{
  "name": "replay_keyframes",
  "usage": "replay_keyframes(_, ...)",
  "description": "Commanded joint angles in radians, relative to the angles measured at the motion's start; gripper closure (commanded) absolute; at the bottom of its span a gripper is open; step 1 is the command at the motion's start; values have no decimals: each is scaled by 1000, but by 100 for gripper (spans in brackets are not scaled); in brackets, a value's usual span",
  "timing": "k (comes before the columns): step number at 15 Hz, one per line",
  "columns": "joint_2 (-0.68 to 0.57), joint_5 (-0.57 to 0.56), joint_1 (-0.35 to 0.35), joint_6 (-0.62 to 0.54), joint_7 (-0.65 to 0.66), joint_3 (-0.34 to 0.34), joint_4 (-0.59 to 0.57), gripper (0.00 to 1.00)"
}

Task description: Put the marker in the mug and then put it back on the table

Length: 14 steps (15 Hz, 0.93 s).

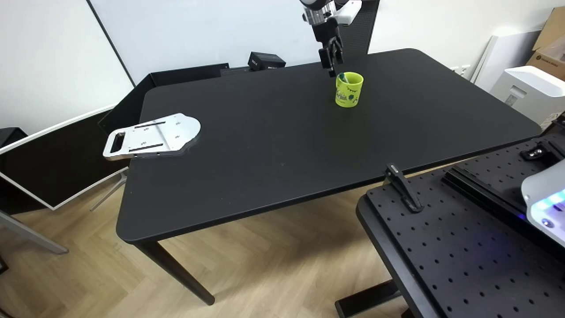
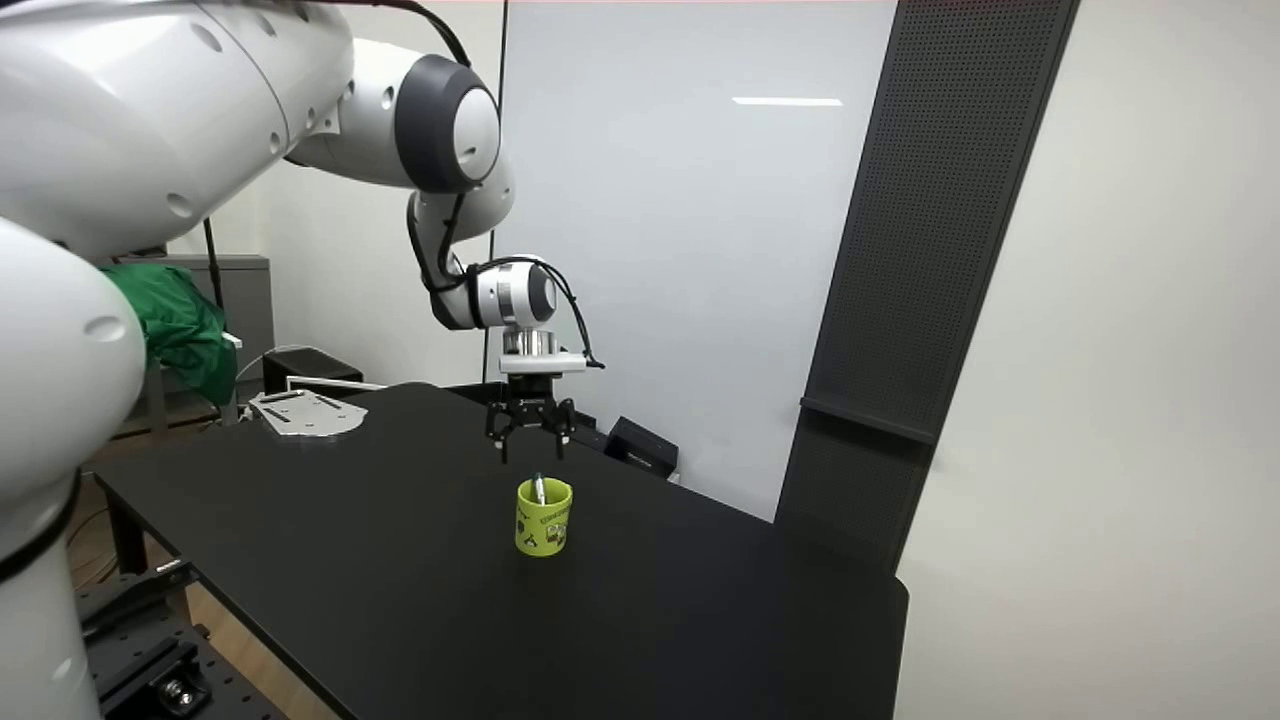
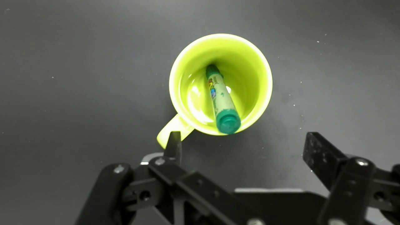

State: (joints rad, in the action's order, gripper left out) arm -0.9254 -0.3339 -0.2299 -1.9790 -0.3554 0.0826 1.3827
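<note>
The yellow-green mug (image 1: 348, 96) stands upright on the black table (image 1: 247, 145). It also shows in an exterior view (image 2: 542, 530) and in the wrist view (image 3: 250, 67), with its handle toward the lower left there. The marker (image 3: 221, 97), with green ends and a pale printed body, leans inside the mug, one end at the rim. Its top also shows in both exterior views (image 1: 343, 77) (image 2: 539, 490). My gripper (image 3: 243, 134) is open and empty. In an exterior view, the gripper (image 2: 532, 458) hangs above and just behind the mug, apart from the marker.
A silver plate with a handle slot (image 1: 154, 134) lies at the table's edge, partly overhanging. A black perforated board (image 1: 468, 247) adjoins the table. A black box (image 2: 642, 447) stands beyond the table's edge near the whiteboard (image 2: 680, 200).
</note>
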Motion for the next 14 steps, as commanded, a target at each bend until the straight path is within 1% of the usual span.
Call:
replay_keyframes(1, -22, -5, 0, 33, -1, 2, -43, 0)
replay_keyframes(14, -22, -2, 3, 30, 3, 4, -27, 0)
